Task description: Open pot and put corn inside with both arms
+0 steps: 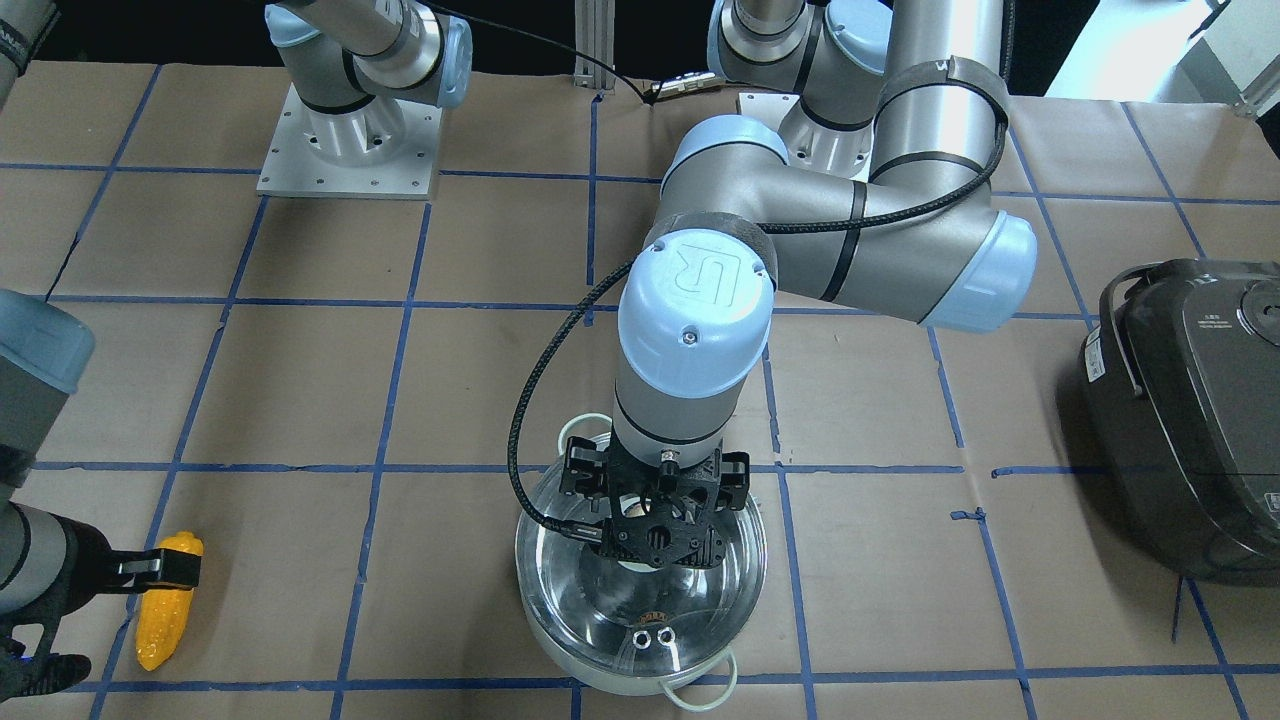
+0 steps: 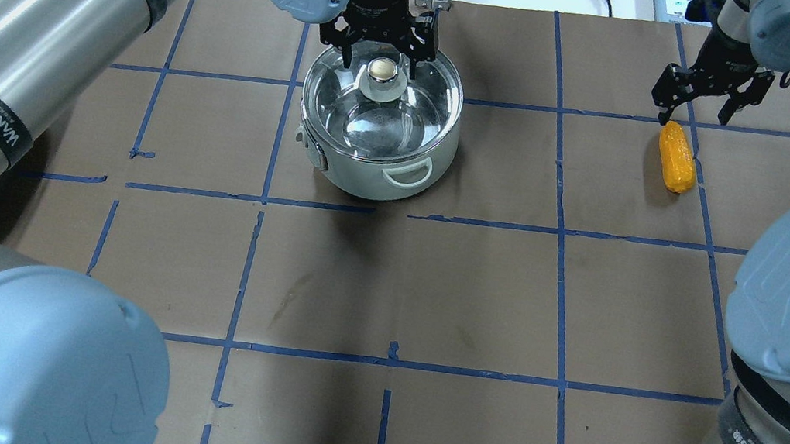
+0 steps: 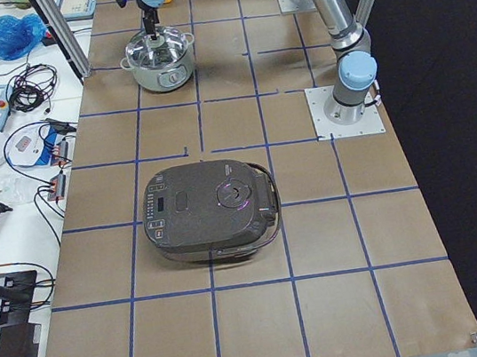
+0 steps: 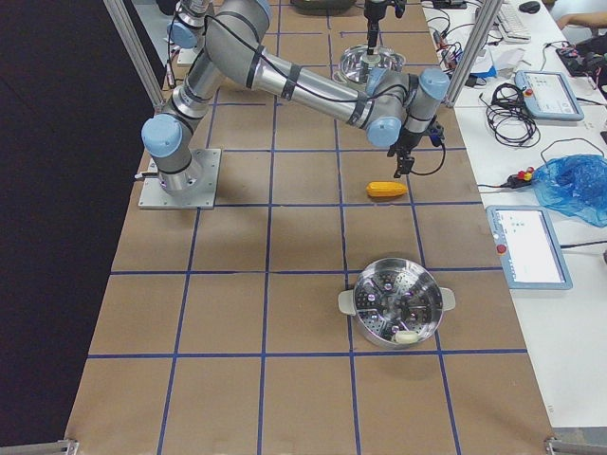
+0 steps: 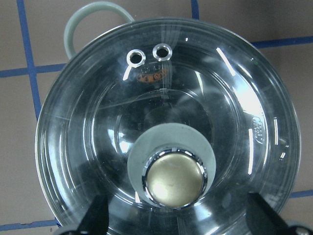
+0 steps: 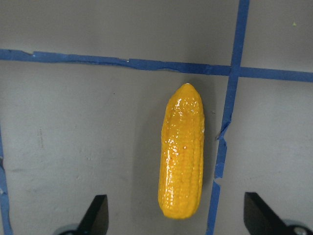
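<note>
The pot (image 2: 363, 174) stood closed on the counter (image 2: 430, 298), with the glass lid (image 5: 244, 98) seated on its rim and the knob (image 5: 175, 180) upright at the lid's centre. The left gripper (image 2: 382, 56) hung directly above that knob, pointing down. Its jaws were open, one finger to each side of the knob, and neither appeared to touch it in the wrist view. The corn (image 6: 182, 156) lay flat on the counter, well apart from the pot on the robot's right, just beside a blue tape line (image 6: 230, 122). Its long axis ran roughly toward and away from the robot's base. The right gripper (image 2: 695, 114) hovered above the corn, open and empty. The line between its fingers was set across the cob's narrow width, so a closing stroke would bear on the two long sides. The left arm was therefore the nearer to the lid and the right arm the nearer to the corn. Each pending move appeared to be a plain descent followed by closure. In the right wrist view the cob sat centred between the fingers but mostly ahead of them. A short advance along the cob's axis was probably needed to grip it at mid-length, although camera offset could account for this. Neither step was done, and the lid had to come off before the corn could go in.
</note>
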Robot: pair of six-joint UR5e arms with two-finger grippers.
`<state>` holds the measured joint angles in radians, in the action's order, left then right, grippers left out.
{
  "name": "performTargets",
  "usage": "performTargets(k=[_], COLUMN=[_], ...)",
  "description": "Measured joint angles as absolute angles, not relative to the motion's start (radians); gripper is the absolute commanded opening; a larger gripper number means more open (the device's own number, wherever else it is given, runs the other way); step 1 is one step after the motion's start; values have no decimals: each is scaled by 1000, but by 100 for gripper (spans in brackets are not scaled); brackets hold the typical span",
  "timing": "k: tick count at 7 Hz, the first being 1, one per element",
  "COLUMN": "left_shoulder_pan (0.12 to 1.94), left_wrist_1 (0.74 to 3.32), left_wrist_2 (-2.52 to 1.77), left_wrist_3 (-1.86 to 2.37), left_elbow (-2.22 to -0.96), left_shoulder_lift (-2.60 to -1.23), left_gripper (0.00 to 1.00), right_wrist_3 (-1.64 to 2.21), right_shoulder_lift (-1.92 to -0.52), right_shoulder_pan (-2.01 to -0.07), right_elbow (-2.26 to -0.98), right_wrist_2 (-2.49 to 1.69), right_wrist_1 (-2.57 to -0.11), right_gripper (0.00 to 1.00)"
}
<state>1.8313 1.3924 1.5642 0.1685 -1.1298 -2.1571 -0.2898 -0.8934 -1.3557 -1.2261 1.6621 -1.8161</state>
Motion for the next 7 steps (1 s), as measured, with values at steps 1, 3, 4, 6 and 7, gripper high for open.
performTargets(k=[1, 3, 4, 6, 7], left_shoulder_pan=[1831, 1832, 1832, 1831, 1832], left_wrist_1=[1376, 1362, 1355, 1351, 1350], left_wrist_2=[1565, 1564, 1564, 1565, 1564], left_wrist_3=[172, 173, 172, 174, 174], left_elbow=[-1129, -1130, -1133, -1137, -1135], left_shoulder_lift=[-2169, -2180, -2181, -2180, -2179], left_gripper=[100, 57, 42, 4, 2], right_wrist_3=[-289, -289, -290, -290, -289], right_shoulder_lift=[-857, -831, -836, -848, -850], right_shoulder_pan=[-1354, -1350, -1346, -1332, -1329], right_elbow=[-1229, -1268, -1306, -1349, -1350], right_wrist_2=[1661, 1661, 1663, 1666, 1664], right_wrist_1=[-1853, -1895, -1921, -1950, -1953], right_gripper=[86, 77, 66, 8, 8])
